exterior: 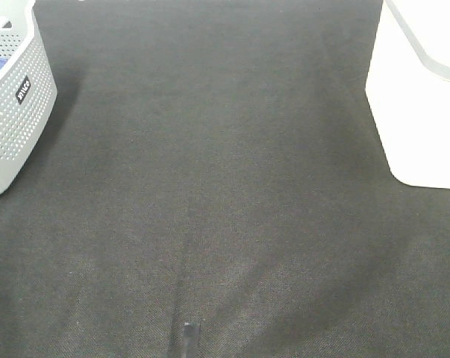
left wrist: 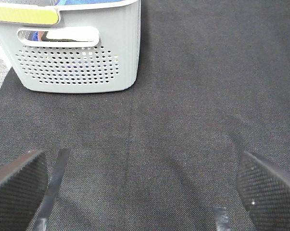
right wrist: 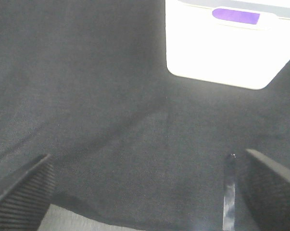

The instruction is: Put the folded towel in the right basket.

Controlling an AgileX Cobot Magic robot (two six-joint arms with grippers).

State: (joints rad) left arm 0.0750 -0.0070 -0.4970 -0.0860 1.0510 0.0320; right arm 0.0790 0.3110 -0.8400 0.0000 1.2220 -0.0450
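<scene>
Exterior high showed no folded towel, presumably soft and light; left gripper (left wrist: 140, 185) and right gripper (right wrist: 145, 187) spread, holding nothing.

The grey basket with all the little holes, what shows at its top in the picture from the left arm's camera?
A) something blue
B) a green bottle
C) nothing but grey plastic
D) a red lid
A: above the rim of the grey basket, a strip of blue shows at its top.
</scene>
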